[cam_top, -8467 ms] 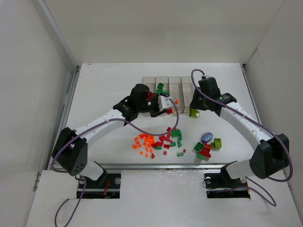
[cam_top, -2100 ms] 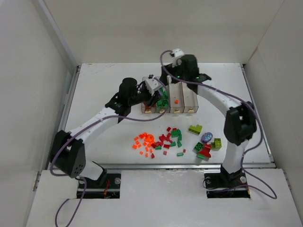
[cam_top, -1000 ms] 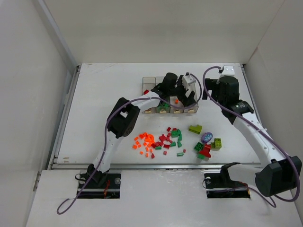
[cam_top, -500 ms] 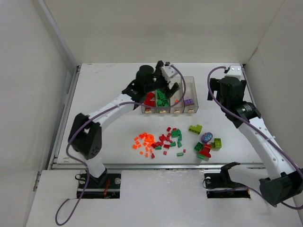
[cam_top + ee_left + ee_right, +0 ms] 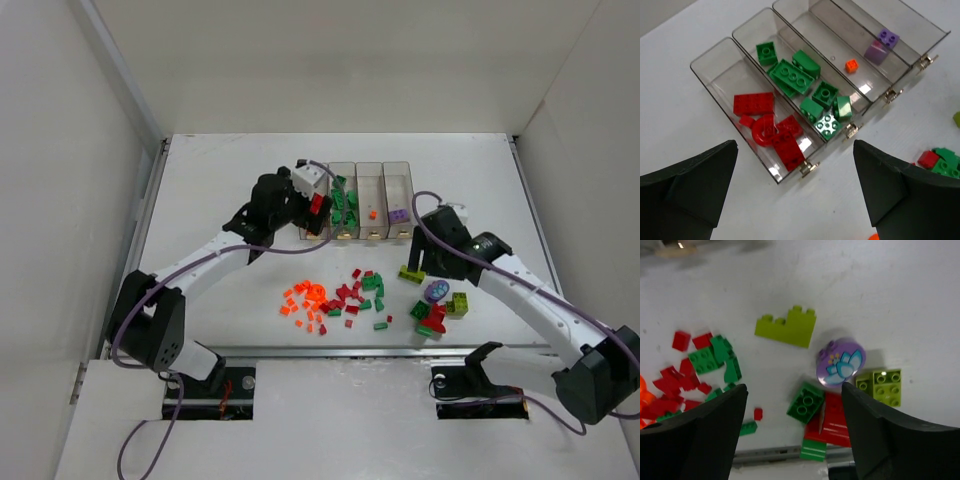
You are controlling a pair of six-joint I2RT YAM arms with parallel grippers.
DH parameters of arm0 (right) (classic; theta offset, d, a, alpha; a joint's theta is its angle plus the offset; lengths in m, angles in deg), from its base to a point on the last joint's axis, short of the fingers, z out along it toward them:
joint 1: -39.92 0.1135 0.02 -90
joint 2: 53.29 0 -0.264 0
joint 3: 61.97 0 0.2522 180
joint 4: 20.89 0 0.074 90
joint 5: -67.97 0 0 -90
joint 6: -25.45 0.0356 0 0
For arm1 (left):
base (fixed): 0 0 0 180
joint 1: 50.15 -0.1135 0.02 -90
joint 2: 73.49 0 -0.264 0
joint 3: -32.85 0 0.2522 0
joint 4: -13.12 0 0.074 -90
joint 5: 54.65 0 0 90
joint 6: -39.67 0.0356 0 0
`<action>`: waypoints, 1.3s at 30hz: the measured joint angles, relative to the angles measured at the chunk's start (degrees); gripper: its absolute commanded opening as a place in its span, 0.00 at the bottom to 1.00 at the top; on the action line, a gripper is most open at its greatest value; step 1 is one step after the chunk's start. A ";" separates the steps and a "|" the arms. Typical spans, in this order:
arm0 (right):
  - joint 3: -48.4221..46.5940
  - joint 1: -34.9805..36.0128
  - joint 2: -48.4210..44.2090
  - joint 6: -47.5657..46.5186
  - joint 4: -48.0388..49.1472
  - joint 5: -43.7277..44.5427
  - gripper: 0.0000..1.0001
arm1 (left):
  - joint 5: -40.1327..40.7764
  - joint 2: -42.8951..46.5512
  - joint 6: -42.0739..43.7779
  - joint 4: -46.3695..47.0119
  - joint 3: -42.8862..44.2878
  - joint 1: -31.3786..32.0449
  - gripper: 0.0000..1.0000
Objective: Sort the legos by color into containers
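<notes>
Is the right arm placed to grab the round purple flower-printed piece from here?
Probably yes: the right end effector hangs open over it, and nothing covers the round purple flower-printed piece. A lime square brick sits close beside it and may get nudged.

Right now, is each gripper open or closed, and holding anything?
Left gripper: open, empty, over the clear plastic bin holding red bricks.
Right gripper: open, empty.

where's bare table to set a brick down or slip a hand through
Bare table right of the row of bins, and in the far-left corner. Crowded between the bins and the near edge: orange bits, then red and green bricks, then the big bricks at the right.
</notes>
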 measured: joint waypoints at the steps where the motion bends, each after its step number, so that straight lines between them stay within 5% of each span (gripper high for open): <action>1: 1.16 0.59 -0.07 1.77 -0.55 -1.01 0.75 | 0.20 0.79 0.02 0.20 -1.29 0.20 1.00; 13: 9.05 3.85 1.03 16.63 -5.25 -6.95 0.78 | 0.35 8.15 -0.24 9.01 -10.73 2.60 1.00; 18: 9.81 4.02 1.75 20.46 -7.61 -6.80 0.93 | 0.46 9.03 -0.37 10.43 -12.28 2.67 1.00; 39: 3.50 11.10 12.22 19.98 -15.56 -8.41 1.00 | 0.57 9.16 -0.57 10.88 -12.48 2.67 1.00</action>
